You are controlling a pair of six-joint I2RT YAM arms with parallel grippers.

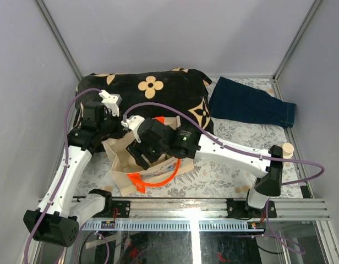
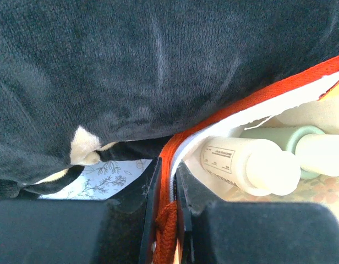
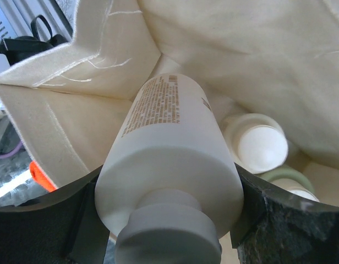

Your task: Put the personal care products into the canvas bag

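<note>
Top external view: the canvas bag (image 1: pixel 121 165) sits left of centre near the counter's near edge, against the black cushion (image 1: pixel 153 91). Inside the bag mouth, the right gripper (image 3: pixel 169 214) has its jaws clamped on the sides of the held bottle (image 3: pixel 169 137), cap toward the wrist camera. Beneath it, a pale bottle (image 2: pixel 235 162) and a green-bodied bottle (image 2: pixel 274 137) lie side by side on the bag floor. At the bag's rim, the left gripper (image 2: pixel 165 190) is pinched narrow on the canvas and the orange strap (image 2: pixel 252 102). A fourth bottle (image 1: pixel 288 149) stands upright at the right edge, well apart from the bag.
</note>
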